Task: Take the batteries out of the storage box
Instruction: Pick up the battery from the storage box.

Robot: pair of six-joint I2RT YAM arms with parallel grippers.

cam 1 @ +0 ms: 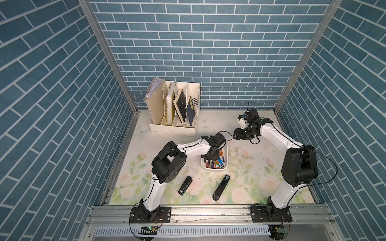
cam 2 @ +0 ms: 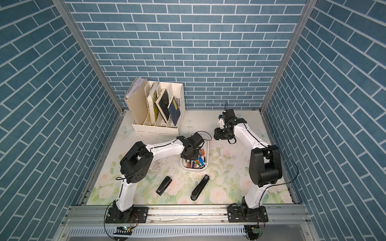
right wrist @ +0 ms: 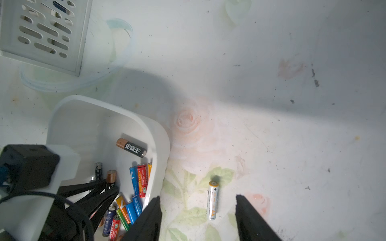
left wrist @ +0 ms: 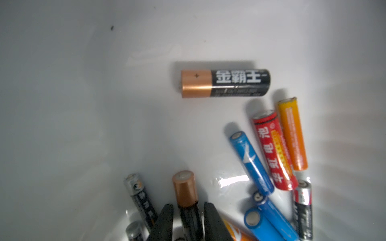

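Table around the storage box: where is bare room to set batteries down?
Free: the mat right of the storage box, holding only one white battery, and behind it, right of the file organizer. Crowded: in front, between the two staplers.

In the left wrist view the lower edge cuts off the left claw (left wrist: 188,205) and the copper-topped battery (left wrist: 185,192) between its fingers, and several blue, silver and orange cells nearby. In both top views the left arm (cam 1: 194,147) covers the far half of the storage box (cam 1: 216,169) and that claw's tips. The batteries (cam 1: 215,163) there are too small for their labels to be read. In the right wrist view the right claw (right wrist: 198,197) runs off the lower edge and the file organizer (right wrist: 41,35) off a corner.
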